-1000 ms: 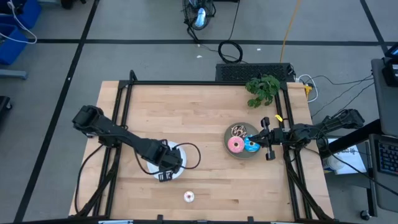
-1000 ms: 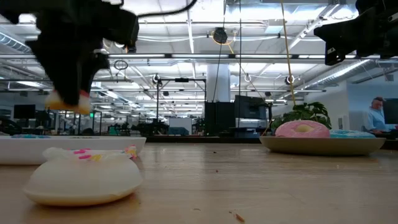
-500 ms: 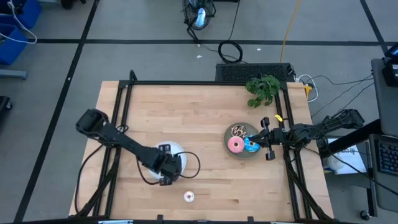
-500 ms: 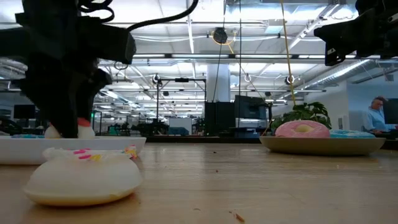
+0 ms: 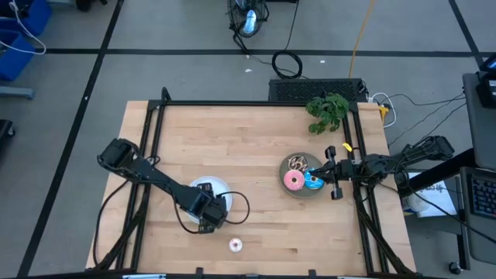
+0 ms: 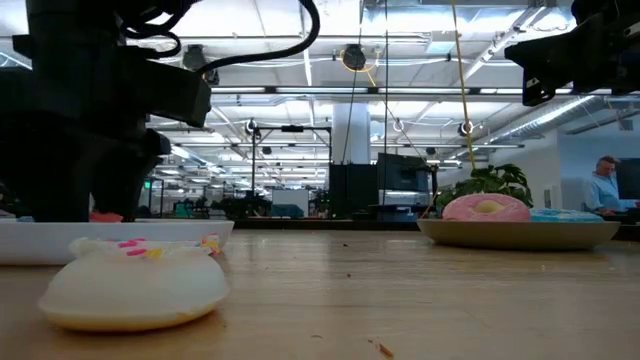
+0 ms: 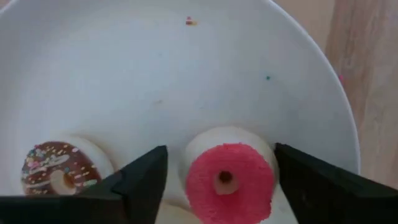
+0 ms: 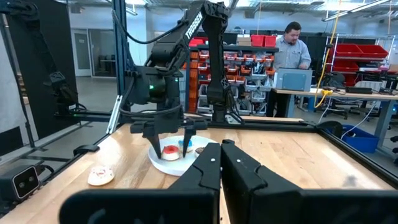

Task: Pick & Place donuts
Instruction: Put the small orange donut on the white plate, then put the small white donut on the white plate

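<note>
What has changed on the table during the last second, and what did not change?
The left tool came down over the white plate and set the red mini donut on it; its fingers now stand open on both sides of that donut. The right tool, the grey plate and the whitish donut on the table stayed as they were.

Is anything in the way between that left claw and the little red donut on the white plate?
Nothing visible. The left gripper hangs over the white plate with its fingers open on either side of the red donut. A chocolate-sprinkled mini donut lies beside it, outside the fingers.
</note>
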Motion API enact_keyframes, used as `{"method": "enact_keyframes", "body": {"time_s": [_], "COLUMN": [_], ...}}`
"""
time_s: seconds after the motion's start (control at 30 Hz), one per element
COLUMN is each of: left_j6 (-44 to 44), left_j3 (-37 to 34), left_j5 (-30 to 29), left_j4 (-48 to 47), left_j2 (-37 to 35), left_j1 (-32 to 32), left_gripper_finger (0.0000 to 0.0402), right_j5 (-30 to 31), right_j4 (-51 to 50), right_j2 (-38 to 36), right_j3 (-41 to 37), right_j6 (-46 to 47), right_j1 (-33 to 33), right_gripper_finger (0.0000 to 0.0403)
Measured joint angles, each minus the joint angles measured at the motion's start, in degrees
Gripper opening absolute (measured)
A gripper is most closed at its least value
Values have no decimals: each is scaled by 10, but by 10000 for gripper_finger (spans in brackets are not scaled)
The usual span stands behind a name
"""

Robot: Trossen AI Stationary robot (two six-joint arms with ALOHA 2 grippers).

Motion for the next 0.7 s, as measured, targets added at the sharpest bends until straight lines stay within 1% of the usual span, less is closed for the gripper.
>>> {"method": "enact_keyframes", "body": {"time_s": [0.07, 0.17, 0.27, 0.43, 0.53, 0.7], "left_j6": [-1, 0, 11, 17, 10, -2], "left_j3": [6, 27, 54, 123, 170, 239], "left_j5": [0, 0, -2, -21, -27, -46], "left_j4": [-8, -21, -52, -91, -100, -118], "left_j2": [-7, -16, -16, -17, -17, -17], "left_j1": [3, 2, 2, 3, 3, 3], "left_gripper_finger": [311, 327, 330, 329, 313, 249], "right_j5": [0, 0, 0, 0, 0, 0], "right_j4": [0, 0, 0, 0, 0, 0], "right_j2": [0, 0, 0, 0, 0, 0], "right_j3": [0, 0, 0, 0, 0, 0], "right_j6": [0, 0, 0, 0, -1, -2], "right_j1": [0, 0, 0, 0, 0, 0], "right_gripper_finger": [0, 0, 0, 0, 0, 0]}}
